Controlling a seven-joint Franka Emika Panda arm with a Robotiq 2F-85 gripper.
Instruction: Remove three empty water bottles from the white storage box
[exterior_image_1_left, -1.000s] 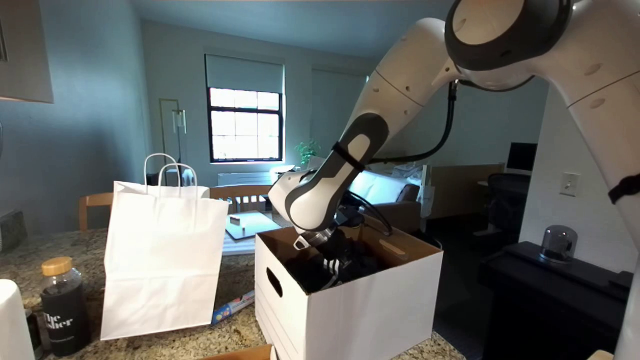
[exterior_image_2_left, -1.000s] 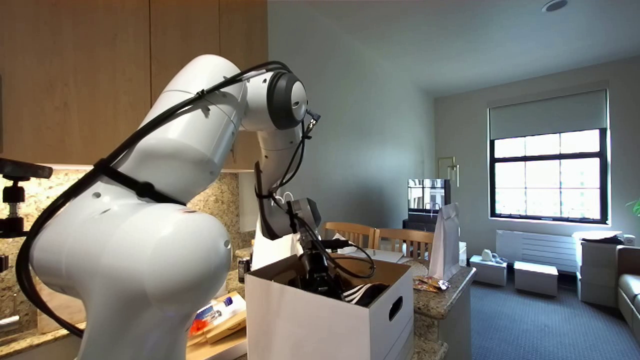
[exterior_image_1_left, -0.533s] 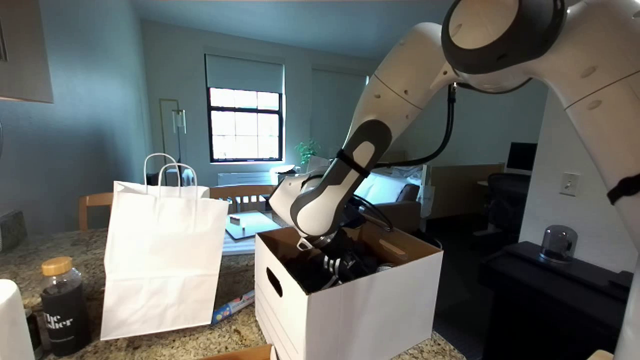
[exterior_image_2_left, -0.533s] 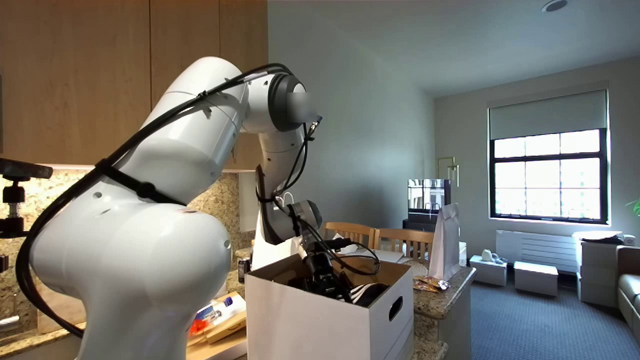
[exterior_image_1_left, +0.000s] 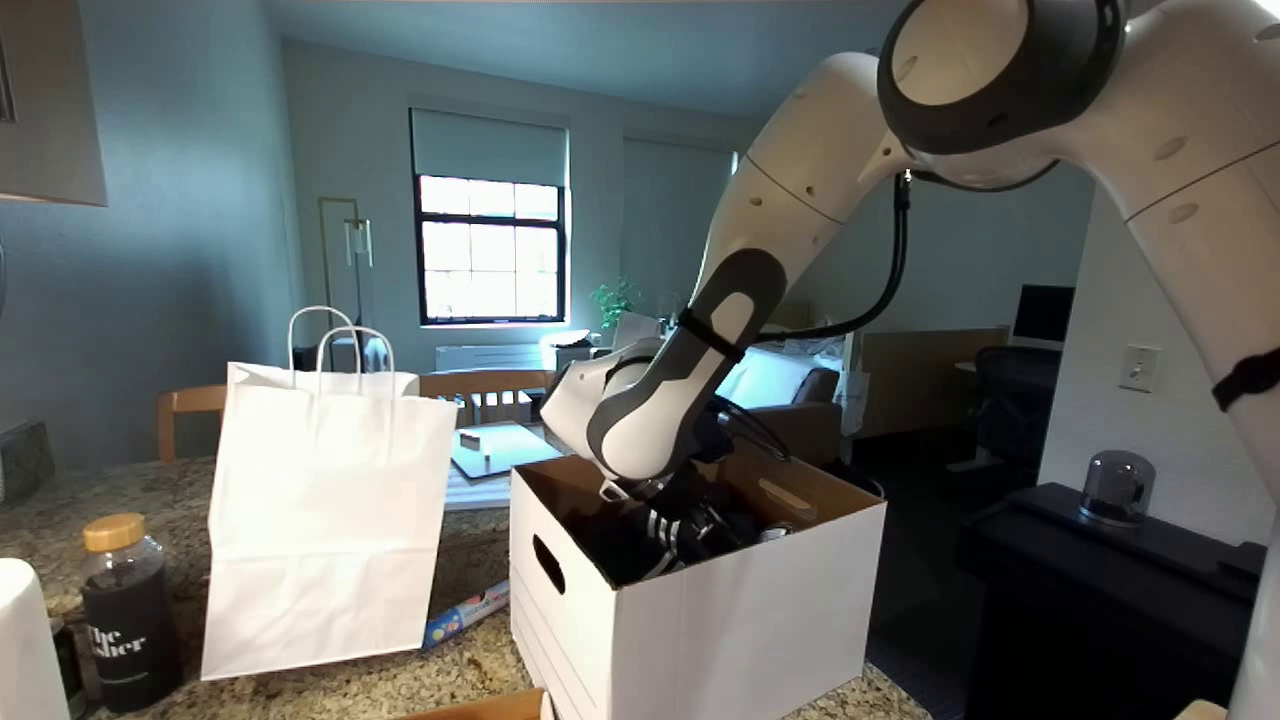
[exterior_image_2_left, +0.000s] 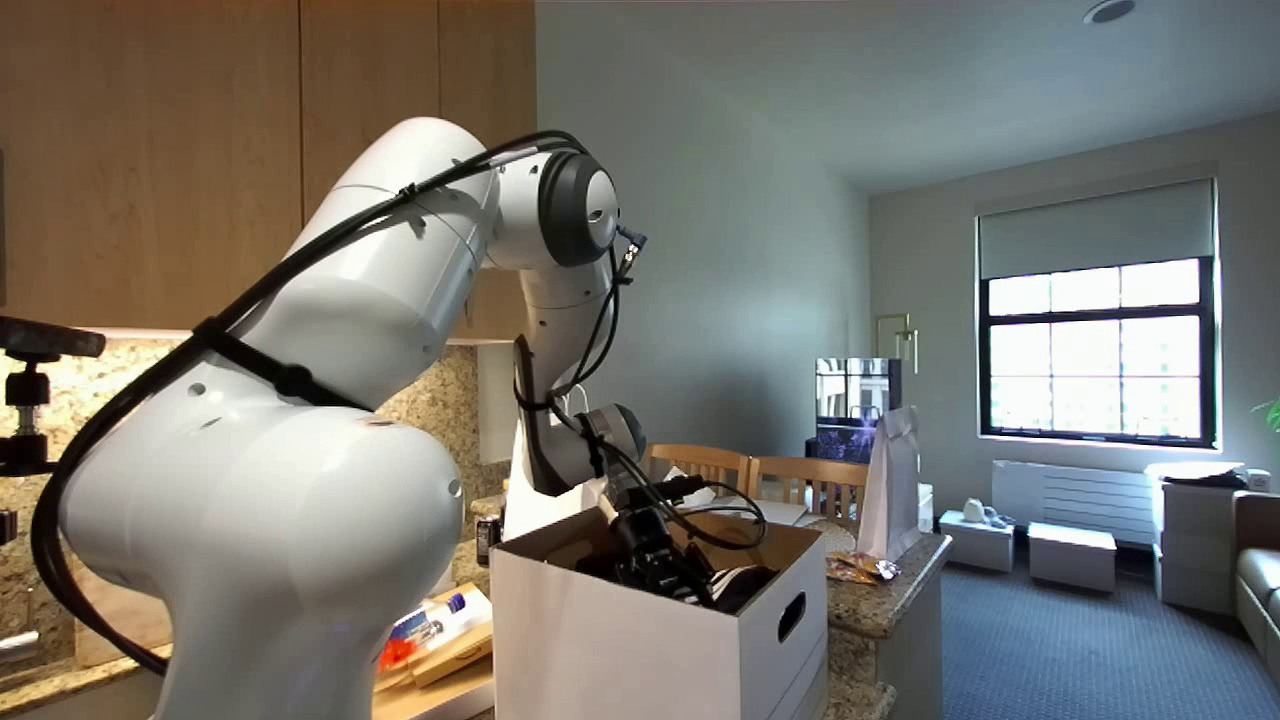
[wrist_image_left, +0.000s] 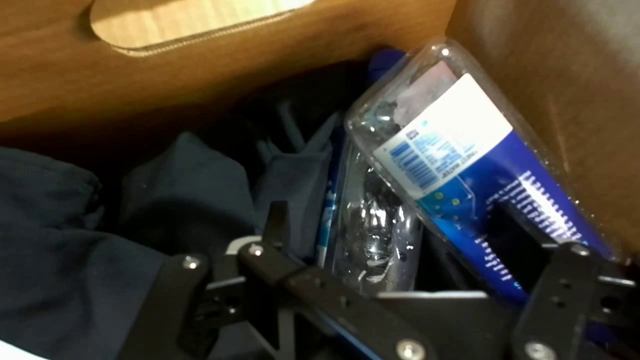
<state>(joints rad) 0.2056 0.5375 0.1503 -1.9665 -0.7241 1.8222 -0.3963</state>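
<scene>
Two to pick from in my wrist view: the top bottle (wrist_image_left: 450, 145) slants from the upper middle down to the lower right, label up, and the lower bottle (wrist_image_left: 375, 225) runs up and down near the middle, partly hidden by it. Both are inside the white box (exterior_image_1_left: 740, 640), which sits low and near the middle in both exterior views. My claw (wrist_image_left: 389, 215) hangs in there with its jaws well apart, nothing gripped. One finger (wrist_image_left: 520, 245) shows right over the label; can't tell if it's touching. I'd go for the top bottle first, since it seems to lie across the other. The jaws line up more with the lower one at the moment, so I'd shift toward the right of the frame and twist the wrist until a finger sits along each long side of that slant. Watch the brown inside wall (wrist_image_left: 565, 90) at upper right, looks tight for a finger there. Then go deep enough to pinch past the bottle's middle, squeeze gently (empty plastic probably crumples or squirts away) and keep the dark cloth (wrist_image_left: 190, 185) at left out of the bite. Straight up before swinging over the rim. Can't make out a third one inside, but a blue-capped bottle (exterior_image_2_left: 430, 630) lies outside, lower left in an exterior view, so my guess is one's already done.
</scene>
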